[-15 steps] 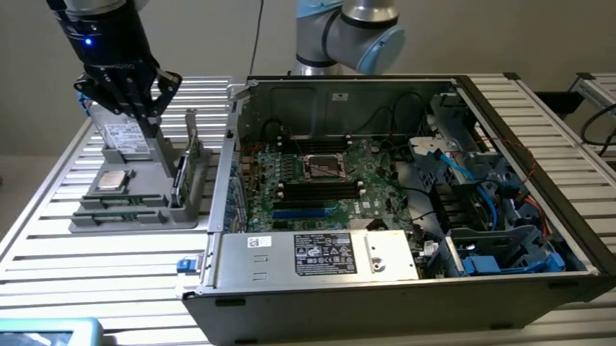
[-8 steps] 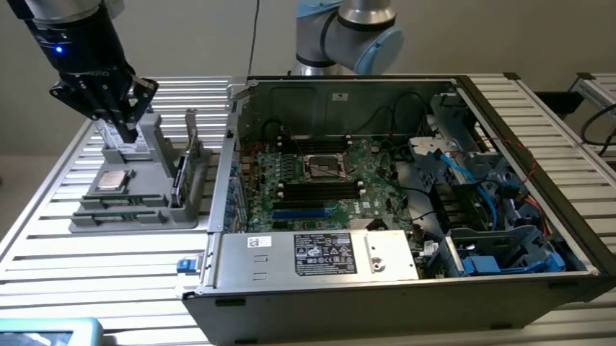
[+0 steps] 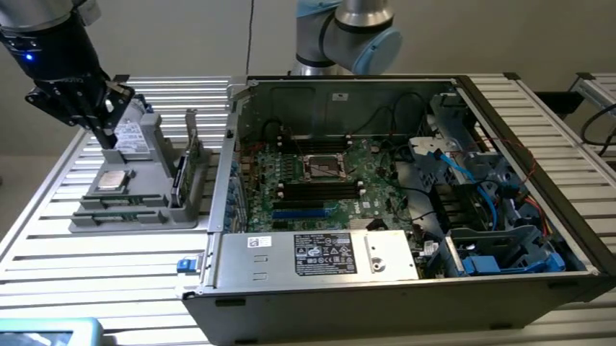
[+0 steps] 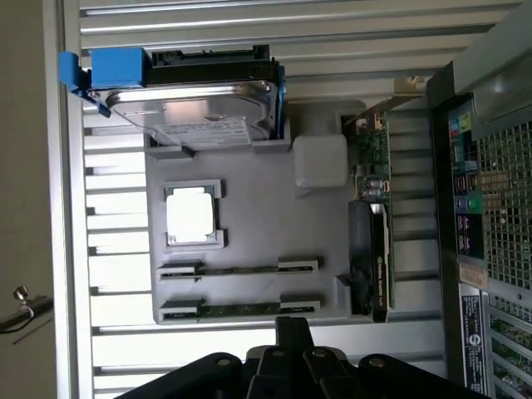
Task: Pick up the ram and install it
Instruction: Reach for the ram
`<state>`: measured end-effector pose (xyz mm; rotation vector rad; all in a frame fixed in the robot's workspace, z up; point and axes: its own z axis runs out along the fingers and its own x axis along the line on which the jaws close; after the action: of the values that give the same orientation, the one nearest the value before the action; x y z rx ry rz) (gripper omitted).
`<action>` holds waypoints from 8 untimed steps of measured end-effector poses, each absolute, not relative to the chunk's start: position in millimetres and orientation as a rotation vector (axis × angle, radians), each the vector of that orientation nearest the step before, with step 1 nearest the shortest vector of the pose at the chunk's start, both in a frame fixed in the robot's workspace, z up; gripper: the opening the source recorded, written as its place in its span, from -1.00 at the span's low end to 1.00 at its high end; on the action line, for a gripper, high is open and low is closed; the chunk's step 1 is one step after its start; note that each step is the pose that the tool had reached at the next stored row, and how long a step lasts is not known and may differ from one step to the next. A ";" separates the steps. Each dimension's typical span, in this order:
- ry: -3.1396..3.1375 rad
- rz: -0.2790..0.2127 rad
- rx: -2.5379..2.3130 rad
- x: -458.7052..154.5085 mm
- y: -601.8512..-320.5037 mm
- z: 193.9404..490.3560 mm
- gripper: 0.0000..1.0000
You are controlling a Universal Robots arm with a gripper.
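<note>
pincer point(image 3: 108, 141) tips together over grey tray point(image 4: 249, 224), 2 ram sticks point(image 4: 239, 268) standing on edge in it, open computer case point(image 3: 385, 288) beside tray

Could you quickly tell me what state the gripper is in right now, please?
Gripper: shut, holding nothing, over the tray.
</note>
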<state>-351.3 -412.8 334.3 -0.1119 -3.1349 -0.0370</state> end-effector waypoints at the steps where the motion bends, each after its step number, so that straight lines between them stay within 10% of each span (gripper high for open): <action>1: -3.135 -0.036 -0.112 -353.2 -413.2 333.8 -0.79; 8: -3.134 -0.029 -0.109 -359.4 -419.6 331.6 -0.79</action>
<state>-359.4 -419.6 331.6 -0.1091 -3.1343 -0.0286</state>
